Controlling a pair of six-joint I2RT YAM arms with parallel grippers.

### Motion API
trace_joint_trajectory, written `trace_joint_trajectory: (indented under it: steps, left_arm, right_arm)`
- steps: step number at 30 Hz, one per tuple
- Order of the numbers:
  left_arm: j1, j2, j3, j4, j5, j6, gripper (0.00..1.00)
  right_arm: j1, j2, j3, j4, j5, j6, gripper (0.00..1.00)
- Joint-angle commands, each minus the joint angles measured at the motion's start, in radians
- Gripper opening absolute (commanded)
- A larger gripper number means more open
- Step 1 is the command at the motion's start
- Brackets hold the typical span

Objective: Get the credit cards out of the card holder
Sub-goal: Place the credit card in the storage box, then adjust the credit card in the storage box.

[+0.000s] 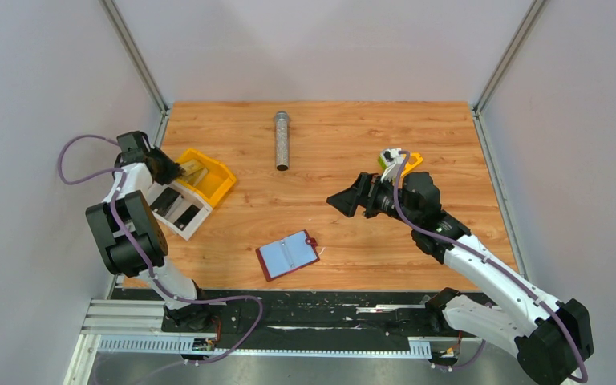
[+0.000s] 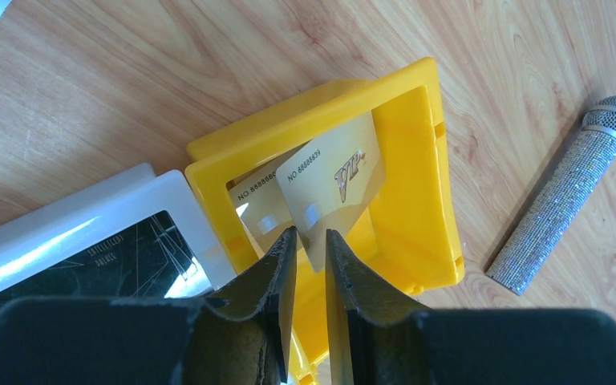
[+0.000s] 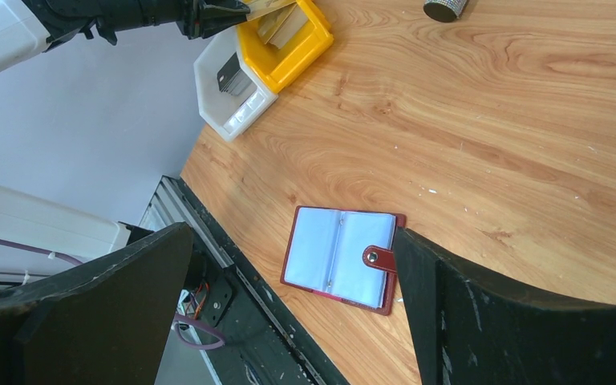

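Left gripper sits at the yellow tray with its jaws drawn to a narrow slot. The lower corner of a tan-gold card runs down into that slot, but we cannot tell whether the pads actually pinch it or merely flank it. A second gold card leans in the tray just behind it, and a dark card lies in the white tray that touches the yellow one. We judge these cards to be light, stiff and slick. They are best taken by a short edge with a pad on each face, and a loose pinch would let one slip or swivel. The card holder lies open and flat on the worktop near the front edge, with its snap tab turned outward. It looks soft and light enough to slide if pushed. Its blue-grey pockets look empty to us, though a card tucked behind the lining would not show. The right gripper hangs spread wide with nothing in it, well apart from the holder. A glittery cylinder lies toward the back. The fingers hide the held card's bottom end, and the gripper body cuts off much of the dark card.
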Motion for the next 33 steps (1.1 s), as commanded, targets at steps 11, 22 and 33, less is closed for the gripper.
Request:
trace_joint_trajectory:
  steps: [11, 22, 33]
  left_arm:
    - [0.012, 0.003, 0.076, -0.025, -0.051, 0.017, 0.34]
    - [-0.008, -0.015, 0.103, -0.024, 0.073, 0.075, 0.2]
    - [-0.14, -0.001, 0.141, -0.077, -0.052, 0.21, 0.0]
  right_arm:
    - [-0.01, 0.006, 0.021, 0.017, 0.019, -0.011, 1.0]
    - [-0.01, 0.025, 0.031, 0.017, 0.011, -0.007, 1.0]
    - [-0.011, 0.054, 0.029, 0.045, -0.004, 0.003, 1.0]
